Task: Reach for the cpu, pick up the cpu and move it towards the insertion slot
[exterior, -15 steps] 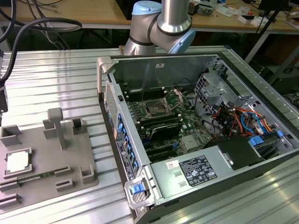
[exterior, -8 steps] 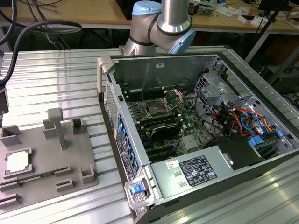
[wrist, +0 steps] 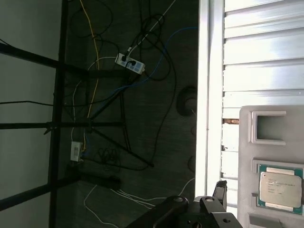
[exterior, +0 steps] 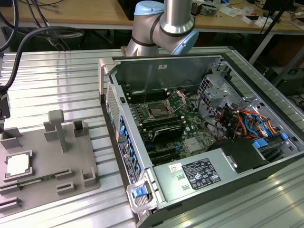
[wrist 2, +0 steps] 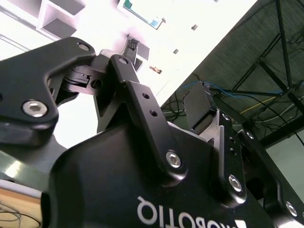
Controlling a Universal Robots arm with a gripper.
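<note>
Exterior view: the cpu (exterior: 18, 165) lies flat in its nest on the grey fixture plate (exterior: 52, 190), well apart from the insertion slot (exterior: 156, 112) in the open computer case (exterior: 266, 156). The gripper (wrist 2: 156, 109) is not on it yet (the jaws are part open). A good reach, I judge, centres squarely above the chip before descending.

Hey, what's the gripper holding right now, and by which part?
Nothing. The gripper is open and empty; the cpu lies in its grey fixture.
</note>
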